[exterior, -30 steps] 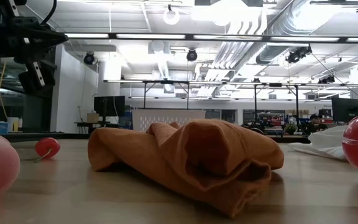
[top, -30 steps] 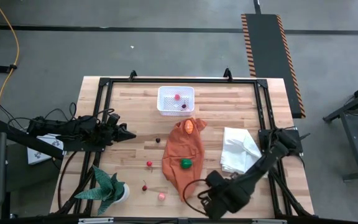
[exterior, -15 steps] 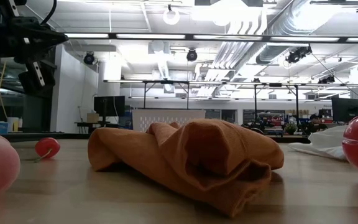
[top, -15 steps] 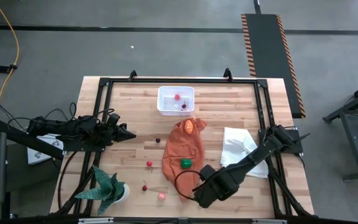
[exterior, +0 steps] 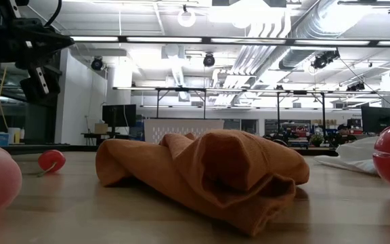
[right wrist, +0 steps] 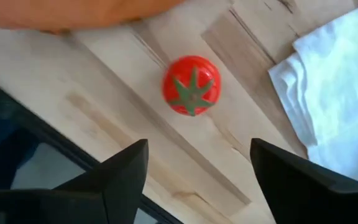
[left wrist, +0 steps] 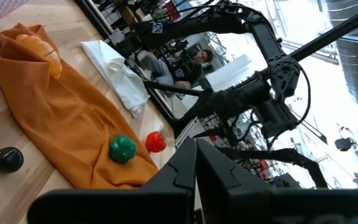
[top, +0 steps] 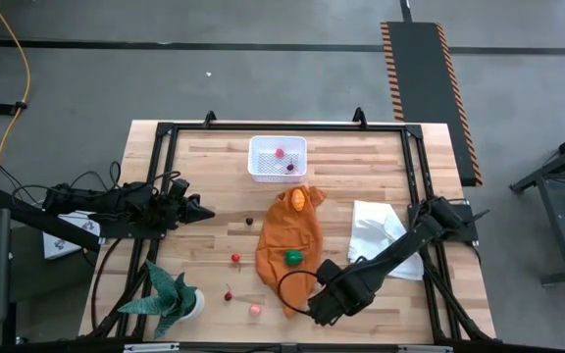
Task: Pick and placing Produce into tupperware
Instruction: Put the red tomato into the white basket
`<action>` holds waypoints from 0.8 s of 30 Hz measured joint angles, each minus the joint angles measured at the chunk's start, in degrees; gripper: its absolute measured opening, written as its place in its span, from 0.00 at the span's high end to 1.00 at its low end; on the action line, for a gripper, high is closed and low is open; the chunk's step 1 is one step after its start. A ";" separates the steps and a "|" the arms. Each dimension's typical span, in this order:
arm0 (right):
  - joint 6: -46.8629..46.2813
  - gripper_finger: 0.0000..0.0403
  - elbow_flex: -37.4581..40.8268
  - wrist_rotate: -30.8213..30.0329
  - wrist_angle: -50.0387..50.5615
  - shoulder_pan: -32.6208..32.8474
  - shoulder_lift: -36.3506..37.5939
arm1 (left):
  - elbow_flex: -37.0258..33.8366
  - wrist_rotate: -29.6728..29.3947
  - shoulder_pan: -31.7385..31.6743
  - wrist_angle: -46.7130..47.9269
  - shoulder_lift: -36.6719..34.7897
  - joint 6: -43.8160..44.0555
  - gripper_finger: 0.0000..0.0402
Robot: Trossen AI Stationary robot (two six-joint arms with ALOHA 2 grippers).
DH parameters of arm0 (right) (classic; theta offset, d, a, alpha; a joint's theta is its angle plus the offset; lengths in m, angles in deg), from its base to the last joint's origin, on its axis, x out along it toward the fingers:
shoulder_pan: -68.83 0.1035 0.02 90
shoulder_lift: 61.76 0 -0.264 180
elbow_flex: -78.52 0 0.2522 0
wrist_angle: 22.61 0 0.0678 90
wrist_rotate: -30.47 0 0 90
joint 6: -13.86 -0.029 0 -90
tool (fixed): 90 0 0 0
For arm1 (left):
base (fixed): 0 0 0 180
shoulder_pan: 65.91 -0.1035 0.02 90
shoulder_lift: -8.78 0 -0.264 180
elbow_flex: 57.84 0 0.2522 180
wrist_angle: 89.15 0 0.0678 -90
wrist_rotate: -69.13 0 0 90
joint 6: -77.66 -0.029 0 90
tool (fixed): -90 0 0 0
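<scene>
So the right tool [right wrist: 194,171], wide open and empty, lines up on the red tomato [right wrist: 191,85]; next it drops and closes.

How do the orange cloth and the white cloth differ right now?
The orange cloth is long, bunched and rumpled; the white cloth is smaller and lies flatter. The orange cloth carries a green toy and an orange toy; nothing shows on the white cloth. Both lie on the wooden table, side by side.
</scene>
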 joint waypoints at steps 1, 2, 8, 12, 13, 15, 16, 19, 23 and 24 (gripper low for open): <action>0.36 0.31 0.94 0.85 -0.13 -0.12 0.00 | 0.00 0.00 0.00 0.00 0.01 0.02 1.00; 0.44 0.31 2.01 1.68 -0.21 -0.21 0.00 | 0.00 0.00 0.00 0.00 0.01 0.02 1.00; 0.12 0.31 8.82 6.69 -3.74 -0.76 0.00 | -0.01 0.02 0.00 0.00 0.01 0.02 1.00; 0.61 0.31 11.47 7.39 -13.20 -1.28 0.00 | -0.01 0.02 0.00 0.00 0.01 0.03 1.00; 0.59 0.31 11.89 6.88 -15.02 -1.39 0.00 | 0.01 0.02 0.01 0.00 0.01 0.07 1.00; 0.32 0.31 12.15 5.64 -16.27 -1.52 -0.02 | 0.01 0.08 0.00 0.00 0.01 0.17 1.00; 0.11 0.31 12.15 4.96 -16.14 -1.52 -0.02 | -0.01 0.22 0.00 0.00 0.01 0.17 1.00; -0.08 0.31 12.15 3.88 -15.79 -2.04 -0.02 | 0.01 0.26 0.01 -0.02 0.01 0.18 1.00; 0.40 0.31 12.15 3.90 -15.51 -3.02 -0.02 | 0.01 0.26 0.00 -0.02 0.00 0.20 1.00; 0.31 0.31 12.15 3.90 -15.48 -3.28 -0.02 | -0.01 0.26 0.02 -0.02 0.01 0.20 1.00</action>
